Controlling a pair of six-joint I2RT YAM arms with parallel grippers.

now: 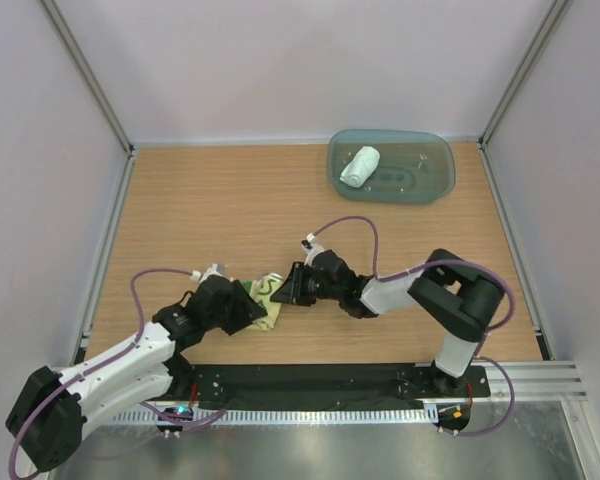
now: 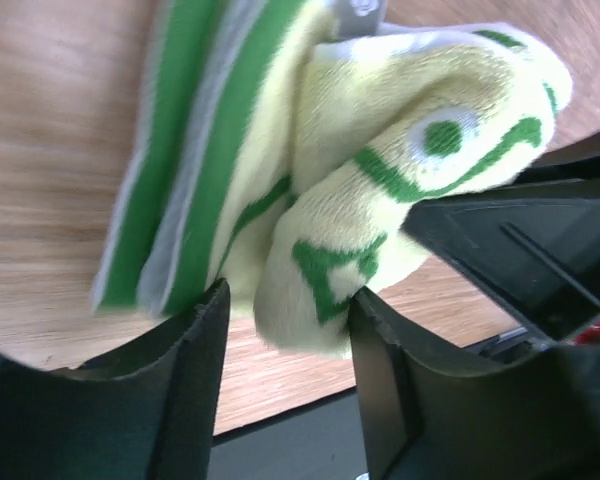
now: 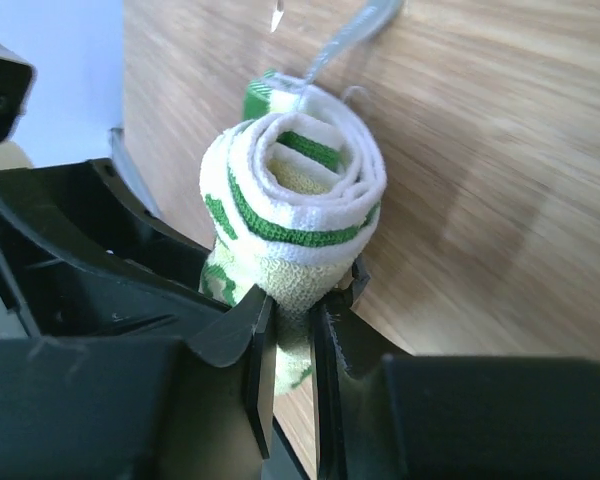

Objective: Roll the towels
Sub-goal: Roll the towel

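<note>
The pale yellow towel with green drawings (image 1: 268, 291) is rolled into a coil and lies between my two grippers near the front of the table. In the right wrist view its spiral end (image 3: 298, 190) faces the camera, and my right gripper (image 3: 292, 300) is shut on its lower part. My left gripper (image 2: 288, 302) stands open around the other end of the yellow towel (image 2: 380, 170); the cloth brushes the right finger (image 2: 385, 380) and there is a gap at the left one. The plain white towel (image 1: 360, 165) lies rolled in the tray.
The translucent teal tray (image 1: 430, 180) sits at the back right of the wooden table. Both arms meet low over the front centre, close to the black base rail (image 1: 310, 380). Grey walls close in the left, right and back sides.
</note>
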